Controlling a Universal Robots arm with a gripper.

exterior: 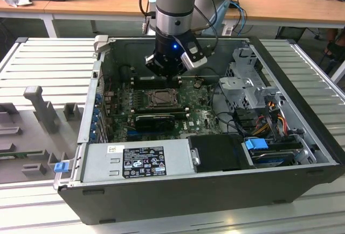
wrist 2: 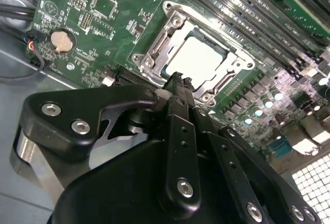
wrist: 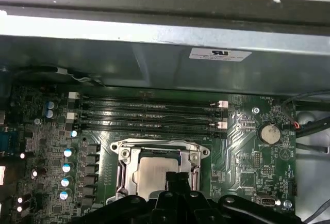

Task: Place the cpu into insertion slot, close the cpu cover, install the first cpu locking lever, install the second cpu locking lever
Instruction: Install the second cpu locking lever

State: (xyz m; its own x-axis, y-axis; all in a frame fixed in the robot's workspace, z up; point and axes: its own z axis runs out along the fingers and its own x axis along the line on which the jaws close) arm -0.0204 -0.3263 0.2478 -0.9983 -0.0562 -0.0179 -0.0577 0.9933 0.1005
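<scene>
The cpu (wrist 2: 193, 59) (wrist: 154, 171) lies flat in the insertion slot (exterior: 160, 98) on the green motherboard, its pale silvery face showing. The cpu cover (wrist 2: 157, 46) (wrist: 154, 145), a silver metal frame, lies down around it. I cannot tell whether the thin levers along the frame's sides are latched. My gripper (exterior: 170, 77) (wrist 2: 178, 79) (wrist: 178, 177) hangs just above the socket's edge, its black fingers shut together and holding nothing.
The open computer case's walls (exterior: 91, 110) ring the board. Long black RAM slots (wrist: 149, 113) run beside the socket, and a coin battery (wrist: 268, 132) lies nearby. A power supply (exterior: 140, 161), a drive cage (exterior: 248, 83) and loose cables (exterior: 264, 118) crowd the exterior view's right and front.
</scene>
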